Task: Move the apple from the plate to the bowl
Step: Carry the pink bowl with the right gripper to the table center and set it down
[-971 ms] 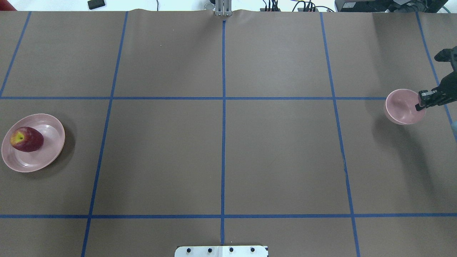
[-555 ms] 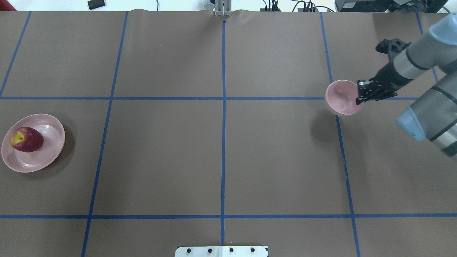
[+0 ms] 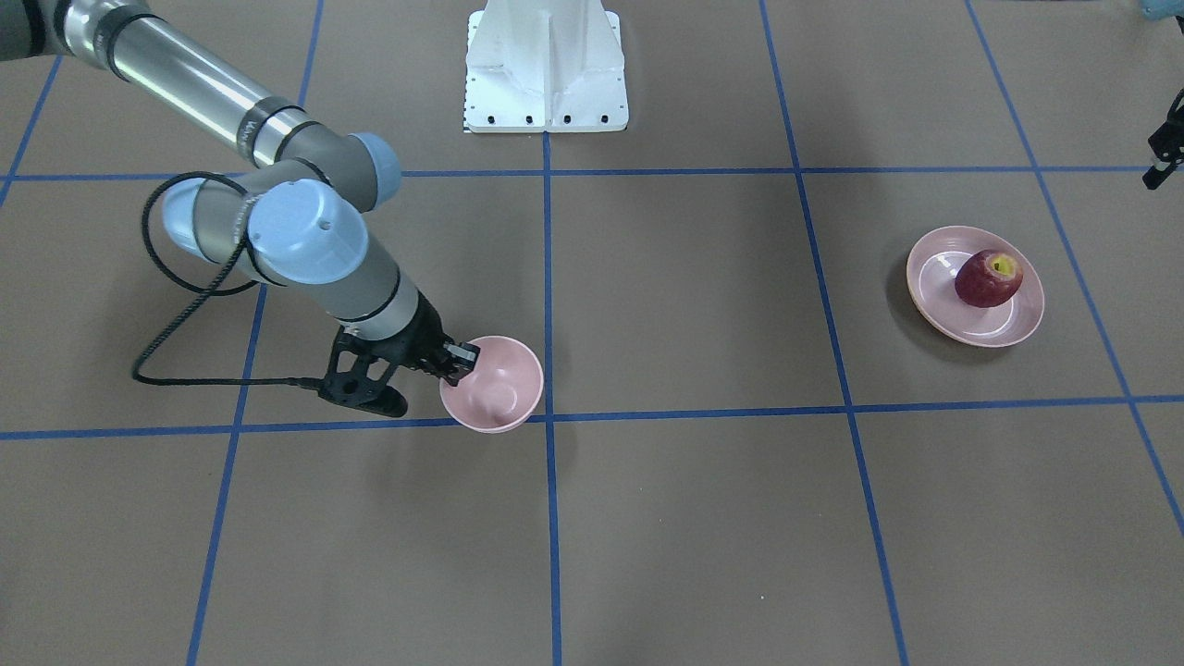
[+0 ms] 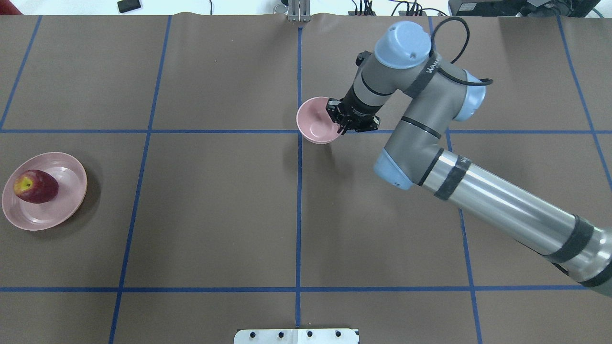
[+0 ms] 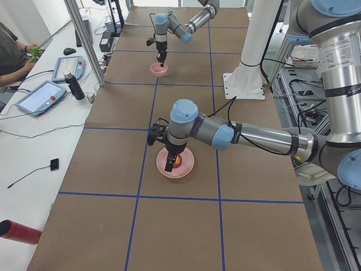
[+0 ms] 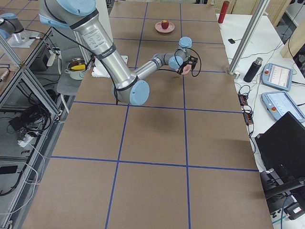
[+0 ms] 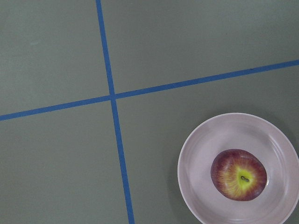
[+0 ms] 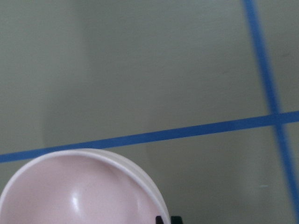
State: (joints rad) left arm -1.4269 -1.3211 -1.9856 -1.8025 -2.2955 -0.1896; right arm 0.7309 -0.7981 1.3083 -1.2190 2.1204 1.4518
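The dark-red apple (image 4: 36, 186) lies on the wide pink plate (image 4: 67, 203) at the table's left end; both show in the front view, apple (image 3: 988, 277) and plate (image 3: 928, 277), and in the left wrist view, apple (image 7: 238, 175) and plate (image 7: 201, 158). My right gripper (image 4: 340, 122) is shut on the rim of the small pink bowl (image 4: 315, 126) and holds it tilted, just above the table near the centre line. The bowl (image 8: 70, 186) fills the bottom of the right wrist view. My left gripper (image 3: 1164, 157) hangs high beside the plate; I cannot tell whether it is open.
The white robot base (image 3: 546, 65) stands at the table's near-robot edge. A black cable (image 3: 185, 375) loops from the right arm to its gripper. A side table with tablets (image 5: 42, 96) and a bottle (image 5: 73, 86) runs along the far edge.
My right arm has swept from the table's right edge to the centre line, carrying the bowl leftward. The apple and plate have not moved.
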